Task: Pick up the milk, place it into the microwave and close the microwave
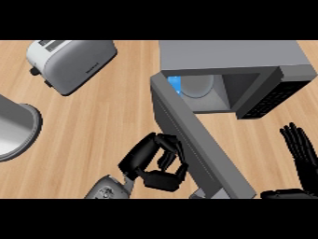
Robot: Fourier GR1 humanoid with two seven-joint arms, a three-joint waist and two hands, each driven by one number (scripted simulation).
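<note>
At lower centre the left hand (154, 161) has its black fingers curled in on themselves, gripping nothing, right against the outer face of the open microwave door (199, 140); the right hand (306, 161) rests at the lower right edge, fingers straight and up. The milk (176, 84) shows only as a blue patch inside the grey microwave (237, 58) at upper right, beside a pale round plate (199, 86). On the light wooden counter (99, 126), a silver toaster (70, 63) sits upper left and a grey cylindrical container (6, 126) at the left edge.

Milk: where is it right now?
In the head view the milk sits inside the open microwave, at the left of its cavity, just past the swung-out door.
</note>
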